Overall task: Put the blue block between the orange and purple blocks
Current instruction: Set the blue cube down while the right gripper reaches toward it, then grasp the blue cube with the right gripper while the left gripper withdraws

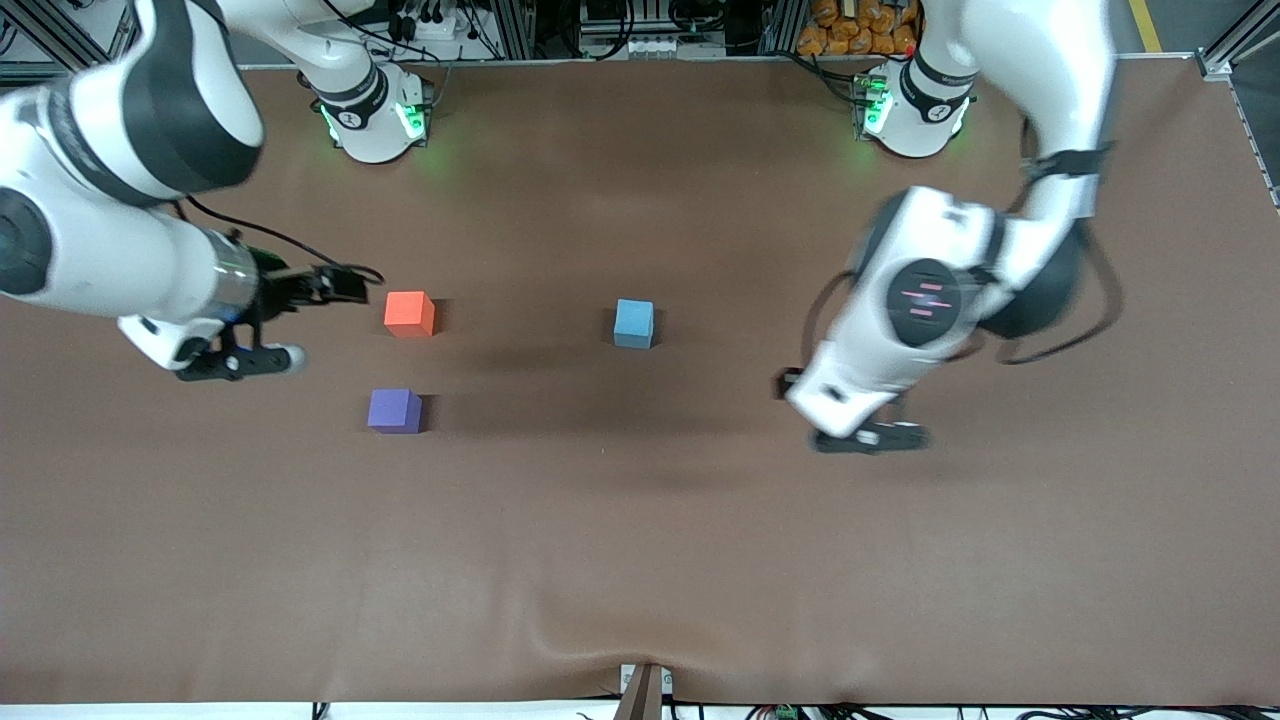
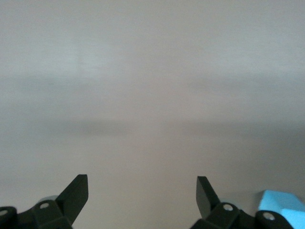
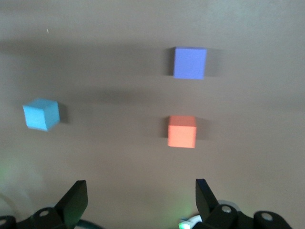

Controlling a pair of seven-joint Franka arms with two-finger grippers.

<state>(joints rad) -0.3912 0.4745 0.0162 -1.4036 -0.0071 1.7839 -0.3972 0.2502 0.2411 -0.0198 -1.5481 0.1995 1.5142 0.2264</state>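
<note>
The sky-blue block (image 1: 634, 323) stands alone on the brown table mat near the middle; it also shows in the right wrist view as the blue block (image 3: 42, 114). The orange block (image 1: 409, 313) (image 3: 182, 131) and the purple block (image 1: 394, 410) (image 3: 189, 62) sit toward the right arm's end, the purple one nearer the front camera, with a gap between them. My left gripper (image 1: 870, 438) (image 2: 142, 188) is open and empty, over bare mat toward the left arm's end. My right gripper (image 1: 245, 362) (image 3: 141, 191) is open and empty, beside the orange and purple blocks.
The brown mat (image 1: 640, 560) covers the whole table. Both arm bases (image 1: 375, 115) stand along its edge farthest from the front camera. A sky-blue corner (image 2: 283, 204) shows at the edge of the left wrist view.
</note>
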